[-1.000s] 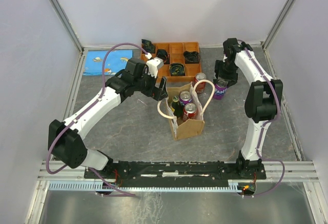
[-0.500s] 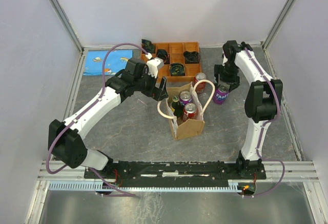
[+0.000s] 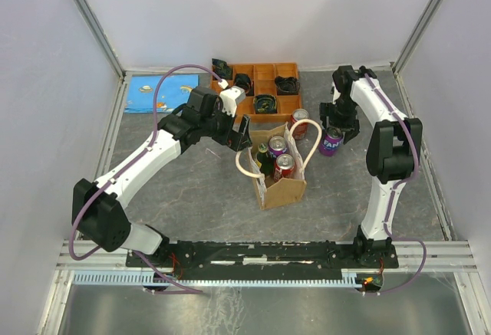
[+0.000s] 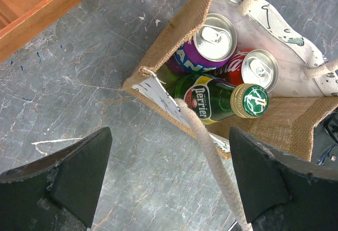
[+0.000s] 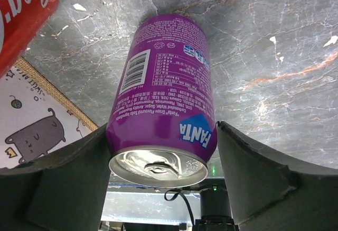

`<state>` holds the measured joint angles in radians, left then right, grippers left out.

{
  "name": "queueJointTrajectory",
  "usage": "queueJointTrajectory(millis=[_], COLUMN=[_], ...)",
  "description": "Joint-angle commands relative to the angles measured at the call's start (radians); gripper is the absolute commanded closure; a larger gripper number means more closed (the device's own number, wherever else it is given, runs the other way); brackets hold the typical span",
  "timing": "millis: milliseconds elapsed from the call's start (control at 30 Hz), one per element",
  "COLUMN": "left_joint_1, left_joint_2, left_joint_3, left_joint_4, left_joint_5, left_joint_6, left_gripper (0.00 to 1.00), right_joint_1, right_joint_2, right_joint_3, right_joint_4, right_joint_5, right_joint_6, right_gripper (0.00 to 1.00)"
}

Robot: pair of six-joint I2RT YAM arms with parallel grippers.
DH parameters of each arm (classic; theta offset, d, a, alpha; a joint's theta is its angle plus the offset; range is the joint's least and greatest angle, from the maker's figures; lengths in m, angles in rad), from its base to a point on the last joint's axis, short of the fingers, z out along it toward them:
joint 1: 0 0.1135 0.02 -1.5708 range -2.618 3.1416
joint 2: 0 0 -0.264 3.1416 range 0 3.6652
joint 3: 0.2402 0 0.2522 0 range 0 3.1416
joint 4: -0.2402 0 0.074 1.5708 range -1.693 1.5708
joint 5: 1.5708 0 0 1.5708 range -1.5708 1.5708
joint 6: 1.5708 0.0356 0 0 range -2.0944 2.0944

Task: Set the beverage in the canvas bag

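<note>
The purple Fanta can stands on the tabletop just beside the canvas bag, between the widely parted fingers of the right claw. The left claw hangs spread wide over the bag's edge.

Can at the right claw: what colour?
The can is purple with a blue Fanta logo; the right wrist view shows it best.

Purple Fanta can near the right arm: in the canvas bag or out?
Out. The Fanta can stands on the table beside the canvas bag, between the right fingers.
</note>
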<state>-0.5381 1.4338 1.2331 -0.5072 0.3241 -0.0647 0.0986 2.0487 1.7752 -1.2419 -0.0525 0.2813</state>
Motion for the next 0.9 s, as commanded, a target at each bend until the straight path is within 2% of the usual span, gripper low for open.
queueJointTrajectory(millis=[0, 33, 100, 167, 233, 300, 433, 533, 700, 867], left_joint_1=[0.007, 0.007, 0.008, 0.007, 0.007, 0.007, 0.007, 0.007, 0.006, 0.004], left_joint_2=[-0.003, -0.003, -0.005, -0.008, -0.013, -0.02, -0.036, -0.046, -0.066, -0.092], left_joint_3=[0.026, 0.026, 0.027, 0.025, 0.023, 0.021, 0.015, 0.014, 0.016, 0.017], left_joint_4=[0.029, 0.029, 0.027, 0.024, 0.021, 0.014, 0.0, -0.016, -0.055, -0.111], left_joint_5=[0.026, 0.027, 0.027, 0.026, 0.025, 0.026, 0.023, 0.032, 0.077, 0.197], left_joint_6=[-0.03, -0.029, -0.025, -0.019, -0.015, -0.009, 0.004, 0.009, 0.022, 0.03], left_gripper=[0.03, 0.03, 0.03, 0.04, 0.04, 0.04, 0.04, 0.04, 0.07, 0.11], right_joint_1=[0.005, 0.006, 0.006, 0.005, 0.005, 0.006, 0.005, 0.006, 0.009, 0.042], right_joint_2=[-0.032, -0.033, -0.038, -0.049, -0.063, -0.079, -0.111, -0.13, -0.149, -0.24], right_joint_3=[-0.006, -0.005, -0.005, -0.001, 0.012, 0.034, 0.143, 0.304, 0.538, 0.559], right_joint_4=[-0.015, -0.015, -0.009, -0.003, -0.007, -0.014, -0.078, -0.143, -0.227, -0.213], right_joint_5=[0.016, 0.024, 0.03, 0.028, 0.028, 0.032, 0.035, 0.014, -0.066, -0.141], right_joint_6=[-0.009, -0.005, 0.0, 0.007, 0.014, 0.016, 0.013, 0.021, 0.065, 0.107], right_gripper=[0.2, 0.25, 0.41, 0.64, 0.81, 0.91, 0.97, 1.0, 1.0, 1.0])
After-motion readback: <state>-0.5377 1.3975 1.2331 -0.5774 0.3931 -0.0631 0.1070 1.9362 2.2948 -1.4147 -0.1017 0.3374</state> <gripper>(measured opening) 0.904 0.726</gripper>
